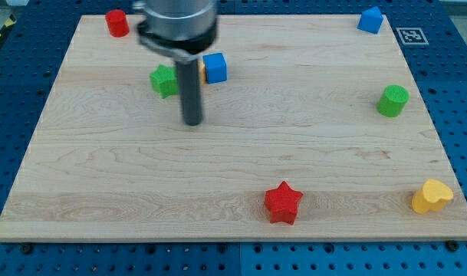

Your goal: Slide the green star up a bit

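Pale wooden board on a blue pegboard bench holds everything. Near its upper left sits the green star, partly hidden behind my rod. My tip is moving just below and right of the star, holding nothing and seemingly not touching it. A blue cube stands just right of the rod. Pushing from this offset could glance the star leftward, or knock the cube. The red cylinder is farther off.
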### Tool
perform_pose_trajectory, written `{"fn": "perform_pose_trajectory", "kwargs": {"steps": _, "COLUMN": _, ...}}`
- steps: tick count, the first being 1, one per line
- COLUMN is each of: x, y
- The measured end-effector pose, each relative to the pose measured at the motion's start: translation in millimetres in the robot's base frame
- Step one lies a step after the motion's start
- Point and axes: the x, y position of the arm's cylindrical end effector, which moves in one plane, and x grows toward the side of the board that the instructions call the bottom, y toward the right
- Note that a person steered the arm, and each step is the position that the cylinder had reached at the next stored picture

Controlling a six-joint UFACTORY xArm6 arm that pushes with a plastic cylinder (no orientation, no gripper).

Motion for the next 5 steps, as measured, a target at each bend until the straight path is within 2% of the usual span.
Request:
{"fn": "perform_pose_trajectory", "kwargs": {"steps": 1, "x": 0, "y": -24}}
{"fn": "perform_pose_trajectory", "kwargs": {"steps": 2, "x": -5, "y": -25}}
{"fn": "perform_pose_trajectory", "kwargs": {"steps": 5, "x": -58, "y": -36}}
